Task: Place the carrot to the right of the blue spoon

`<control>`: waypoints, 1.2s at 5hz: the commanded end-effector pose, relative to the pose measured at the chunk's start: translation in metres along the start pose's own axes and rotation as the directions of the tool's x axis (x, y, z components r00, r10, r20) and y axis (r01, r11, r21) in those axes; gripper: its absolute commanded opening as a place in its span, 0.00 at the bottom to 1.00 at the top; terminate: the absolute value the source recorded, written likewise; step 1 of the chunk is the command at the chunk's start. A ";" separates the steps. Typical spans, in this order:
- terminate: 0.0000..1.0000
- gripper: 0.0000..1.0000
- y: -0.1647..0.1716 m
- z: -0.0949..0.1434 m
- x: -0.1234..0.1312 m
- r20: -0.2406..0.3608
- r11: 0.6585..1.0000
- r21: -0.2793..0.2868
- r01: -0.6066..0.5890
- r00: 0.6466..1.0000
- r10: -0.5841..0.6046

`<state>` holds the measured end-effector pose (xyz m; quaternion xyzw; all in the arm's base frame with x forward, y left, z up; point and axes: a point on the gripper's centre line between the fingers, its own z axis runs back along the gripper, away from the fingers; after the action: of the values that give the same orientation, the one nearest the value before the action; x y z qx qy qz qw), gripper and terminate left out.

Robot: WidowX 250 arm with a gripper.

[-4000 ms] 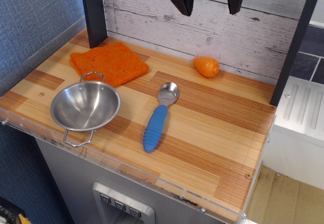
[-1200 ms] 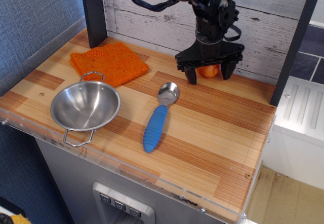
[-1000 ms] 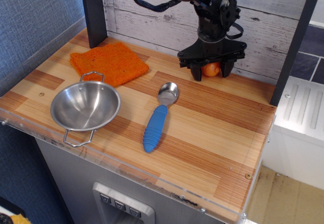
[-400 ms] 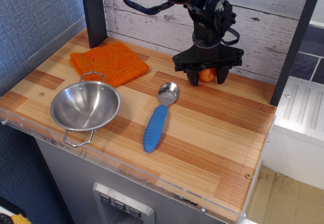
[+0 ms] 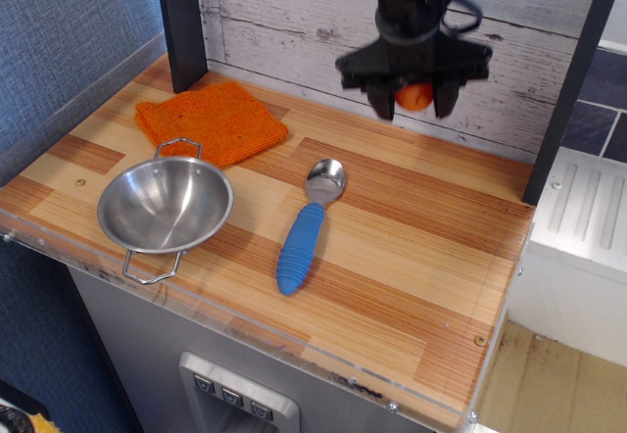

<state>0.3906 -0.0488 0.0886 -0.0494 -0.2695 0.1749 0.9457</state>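
My gripper (image 5: 414, 102) is raised above the back of the wooden counter, in front of the plank wall, and is shut on the carrot (image 5: 415, 96), a small glossy orange lump showing between the two dark fingers. The carrot hangs clear of the surface. The blue spoon (image 5: 308, 225) lies in the middle of the counter, metal bowl toward the back, ribbed blue handle toward the front. The gripper is behind and to the right of the spoon's bowl.
A steel bowl (image 5: 165, 204) with two handles stands at the front left. An orange knitted cloth (image 5: 211, 120) lies at the back left. A dark post (image 5: 181, 24) stands at the back left, another (image 5: 573, 75) at the right edge.
The gripper came down around the carrot at the back of the counter, closed on it, and has now lifted it off the surface. The spoon, bowl and cloth have not moved.
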 end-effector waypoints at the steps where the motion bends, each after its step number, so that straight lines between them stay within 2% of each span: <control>1: 0.00 0.00 -0.013 0.063 -0.008 0.054 0.978 -0.123 0.167 0.985 -0.162; 3: 0.00 0.00 -0.011 0.072 -0.057 -0.022 0.927 -0.199 0.316 0.945 -0.327; 5: 0.00 0.00 0.002 0.069 -0.098 -0.085 0.894 -0.234 0.383 0.908 -0.411; 6: 0.00 0.00 0.009 0.067 -0.113 -0.117 0.879 -0.222 0.421 0.884 -0.453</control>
<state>0.2617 -0.0841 0.0721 -0.0868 -0.1837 -0.0699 0.9766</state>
